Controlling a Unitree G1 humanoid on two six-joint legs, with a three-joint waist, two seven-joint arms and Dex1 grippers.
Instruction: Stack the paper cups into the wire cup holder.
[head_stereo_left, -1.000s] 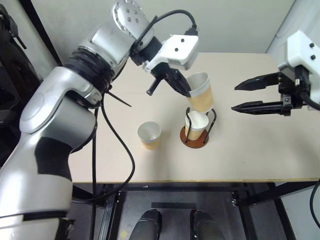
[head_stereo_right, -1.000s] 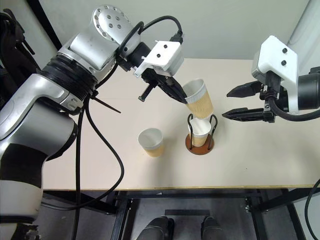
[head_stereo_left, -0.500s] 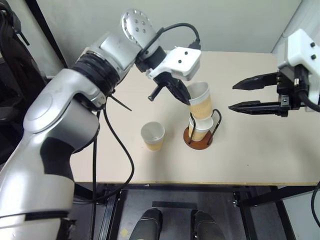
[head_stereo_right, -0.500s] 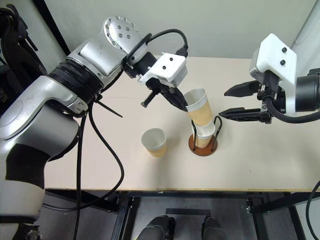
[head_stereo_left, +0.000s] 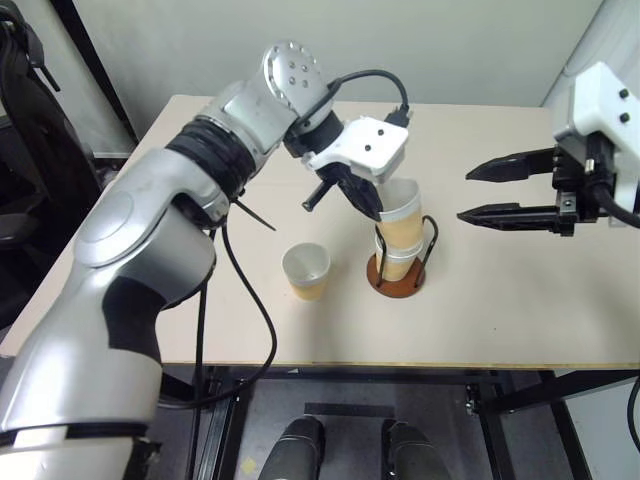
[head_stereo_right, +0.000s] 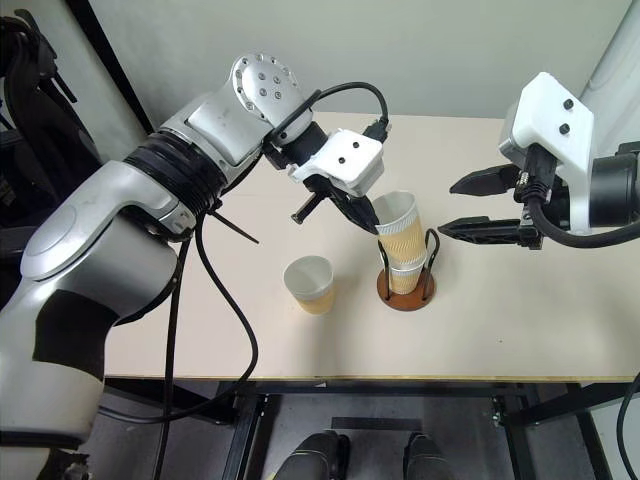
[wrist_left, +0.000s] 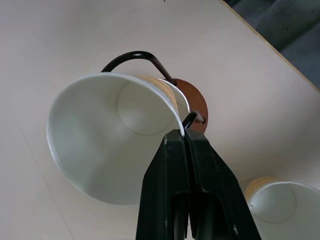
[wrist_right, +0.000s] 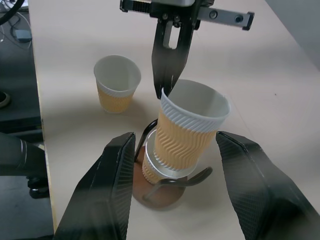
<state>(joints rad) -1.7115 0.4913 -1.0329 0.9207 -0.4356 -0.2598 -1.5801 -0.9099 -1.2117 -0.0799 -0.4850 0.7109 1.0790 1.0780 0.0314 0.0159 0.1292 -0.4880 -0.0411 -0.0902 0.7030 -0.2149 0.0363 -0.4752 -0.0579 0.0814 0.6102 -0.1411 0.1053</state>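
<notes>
Cup (head_stereo_left: 399, 212) at frame centre, pinched by its rim in the left gripper (head_stereo_left: 368, 204), leans slightly while entering the cup nested in the wire cup holder (head_stereo_left: 396, 276); right gripper (head_stereo_left: 485, 192), fingers spread, waits at right; third cup (head_stereo_left: 305, 271) stands left.

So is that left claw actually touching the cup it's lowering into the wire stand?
Touching. In the left wrist view the left gripper has its fingers pinched shut on the rim of the top paper cup, one inside and one outside, with no gap.
</notes>
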